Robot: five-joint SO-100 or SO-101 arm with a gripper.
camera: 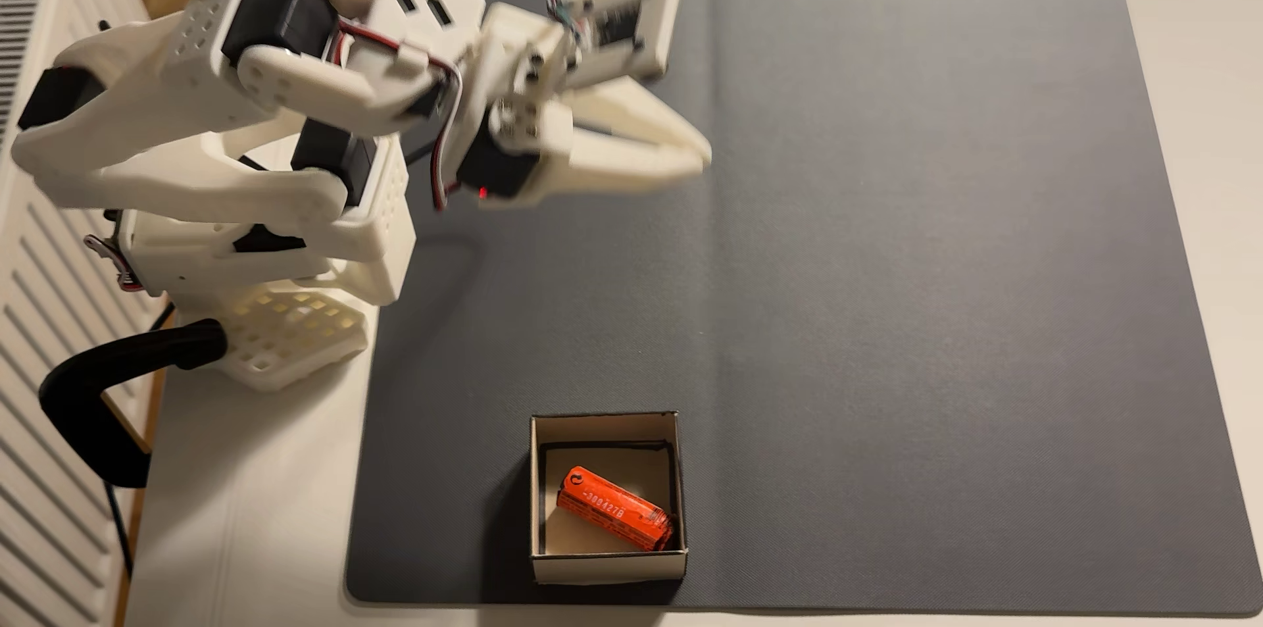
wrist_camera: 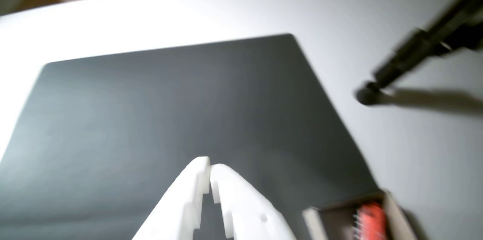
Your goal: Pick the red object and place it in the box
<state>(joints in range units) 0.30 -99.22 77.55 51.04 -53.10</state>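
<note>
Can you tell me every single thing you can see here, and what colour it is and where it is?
Small foil-wrapped bar: one, orange-red, lying slanted inside the box.
Square open cardboard box: one, cream walls, tan floor, at the mat's near edge in the fixed view.
Flat mat: one, dark grey, covering most of the table.
Table: one, white, under everything.
Clamp: one, black, beside the arm's base.
Slatted radiator: one, white, left edge of the fixed view.
Robot arm: one, white with black motors, left side.
Gripper: one, white, closed and empty, above the mat.

Dark grey mat flat on white table; white radiator at left edge.
</note>
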